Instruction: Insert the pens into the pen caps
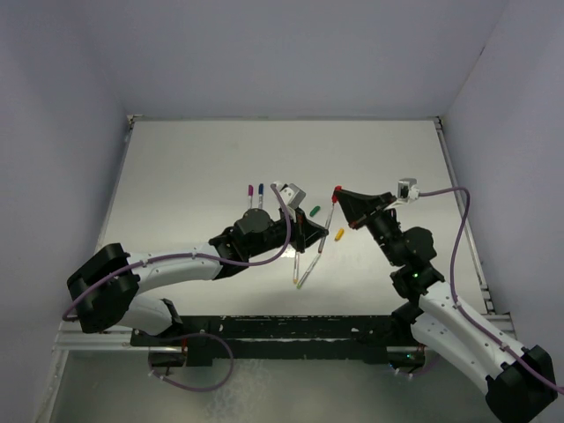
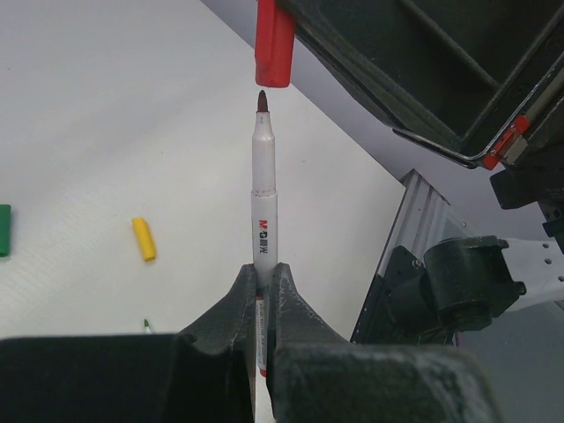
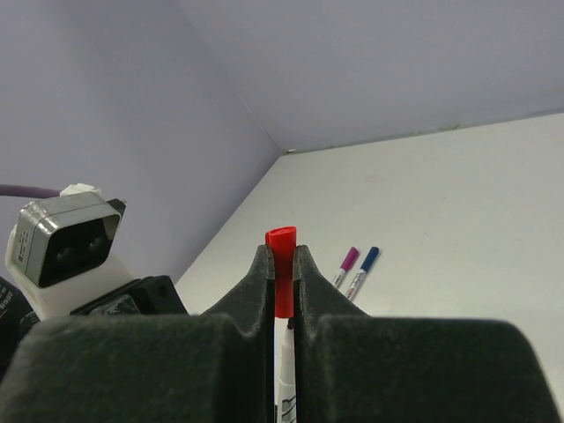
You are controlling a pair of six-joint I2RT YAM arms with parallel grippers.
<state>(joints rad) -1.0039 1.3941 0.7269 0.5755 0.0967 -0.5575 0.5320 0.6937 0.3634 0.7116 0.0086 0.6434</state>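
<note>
Capped purple pen (image 1: pixel 250 190) and blue pen (image 1: pixel 261 189) lie side by side just L of desk (image 1: pixel 176 167) centre, behind L arm. L fingers (image 2: pixel 231 308) clamped on lower barrel of red-tipped pen (image 2: pixel 263 203), which sticks straight out. 2 uncapped pens (image 1: pixel 296 267) lie loose near them, green cap (image 2: pixel 3 231) beside. Pen tip sits just under mouth of red cap (image 2: pixel 274 44), small gap, not in yet. R fingers (image 3: pixel 251 291) pinched shut on that cap. Yellow cap (image 2: pixel 144 239) loose close by. Open desk toward back wall and R edge.
</note>
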